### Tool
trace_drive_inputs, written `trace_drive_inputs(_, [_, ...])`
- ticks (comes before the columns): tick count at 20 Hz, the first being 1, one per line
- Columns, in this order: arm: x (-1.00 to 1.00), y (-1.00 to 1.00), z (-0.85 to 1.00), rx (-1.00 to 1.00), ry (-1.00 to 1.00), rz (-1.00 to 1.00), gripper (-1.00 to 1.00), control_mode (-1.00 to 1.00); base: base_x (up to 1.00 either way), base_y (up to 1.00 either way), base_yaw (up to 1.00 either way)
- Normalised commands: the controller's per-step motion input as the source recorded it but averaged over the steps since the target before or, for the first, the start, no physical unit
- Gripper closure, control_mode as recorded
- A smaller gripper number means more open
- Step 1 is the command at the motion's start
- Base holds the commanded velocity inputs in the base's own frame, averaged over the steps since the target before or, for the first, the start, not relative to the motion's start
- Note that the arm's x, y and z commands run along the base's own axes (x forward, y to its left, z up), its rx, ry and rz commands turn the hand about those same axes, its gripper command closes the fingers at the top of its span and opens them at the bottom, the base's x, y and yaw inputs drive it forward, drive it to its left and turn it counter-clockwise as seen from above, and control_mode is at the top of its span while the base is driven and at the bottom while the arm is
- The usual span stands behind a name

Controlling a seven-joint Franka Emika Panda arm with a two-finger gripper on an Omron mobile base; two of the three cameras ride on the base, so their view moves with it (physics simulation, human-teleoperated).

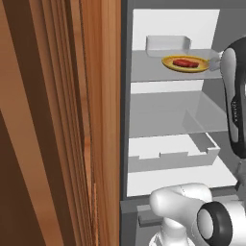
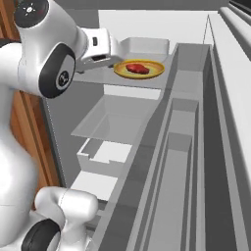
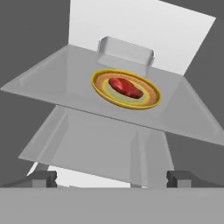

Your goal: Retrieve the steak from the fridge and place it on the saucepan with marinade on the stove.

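Fridge (image 1: pixel 126 120) open, white interior, glass shelves stacked top to bottom of frame. Upper glass shelf (image 1: pixel 158 69) in the upper centre of left base view; carries a yellow plate (image 1: pixel 186 64) with the steak (image 1: pixel 185 63) lying flat on it, red, roughly centred on the plate. Same steak in right base view at upper centre (image 2: pixel 137 68), and in hand view just above centre (image 3: pixel 126 87). Behind the plate, against the white back wall, a clear rectangular bin (image 3: pixel 125 51), near the plate but not touching. Lower shelf (image 1: pixel 168 115) mid-frame in left base view; below it a white drawer tray (image 1: pixel 170 149) with notched front edge. Wooden cabinet (image 1: pixel 57 125) fills the left half of left base view, right beside the fridge frame. Fridge door (image 2: pixel 196 157) with grey door bins runs down the right side of right base view. End effector (image 3: pixel 112 178) open wide, fingertips (image 3: pixel 180 178) at the bottom corners of hand view, gripping nothing, in front of the upper shelf and apart from the plate.
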Motion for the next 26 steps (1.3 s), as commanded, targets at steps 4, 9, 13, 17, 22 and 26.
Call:
trace_drive_inputs(4, [0.70, 0.00, -0.32, 0.00, 0.00, 0.00, -1.00, -1.00, 0.00, 0.00, 0.00])
trace_drive_inputs(9, [0.64, 0.00, -0.37, 0.00, 0.00, 0.00, -1.00, -1.00, 0.00, 0.00, 0.00])
trace_drive_inputs(13, [0.68, -0.03, -0.11, 0.00, 0.00, 0.00, -1.00, -1.00, 0.00, 0.00, 0.00])
trace_drive_inputs(17, [0.65, -0.20, 0.03, 0.03, 0.00, 0.00, -1.00, -1.00, 0.00, 0.00, 0.00])
trace_drive_inputs(22, [0.54, -0.28, -0.03, 0.03, 0.00, 0.00, -1.00, -1.00, 0.00, 0.00, 0.00])
trace_drive_inputs(26, [0.64, -0.30, -0.09, 0.07, 0.00, 0.00, -1.00, -1.00, 0.00, 0.00, 0.00])
